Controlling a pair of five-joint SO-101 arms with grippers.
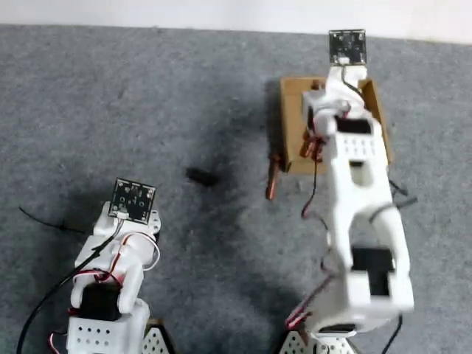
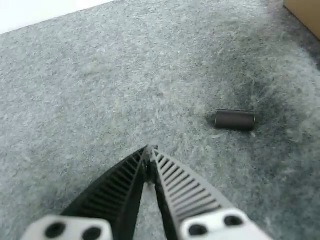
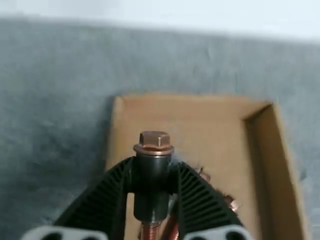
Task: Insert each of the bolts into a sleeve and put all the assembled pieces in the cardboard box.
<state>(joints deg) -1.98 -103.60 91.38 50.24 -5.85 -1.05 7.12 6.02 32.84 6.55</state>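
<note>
Sleeved bolt (image 3: 154, 144) clamped in right end effector (image 3: 153, 172) over box (image 3: 210, 125); left end effector (image 2: 150, 154) closed, empty

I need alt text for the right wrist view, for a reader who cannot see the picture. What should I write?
The right gripper holds a dark sleeve with a copper bolt through it, over an open cardboard box. More copper pieces lie in the box, partly hidden by the gripper; grey felt surrounds the box.

Left pincer (image 2: 149, 150) closed; right pincer (image 3: 152, 169) clamped around sleeved bolt (image 3: 153, 150).
</note>
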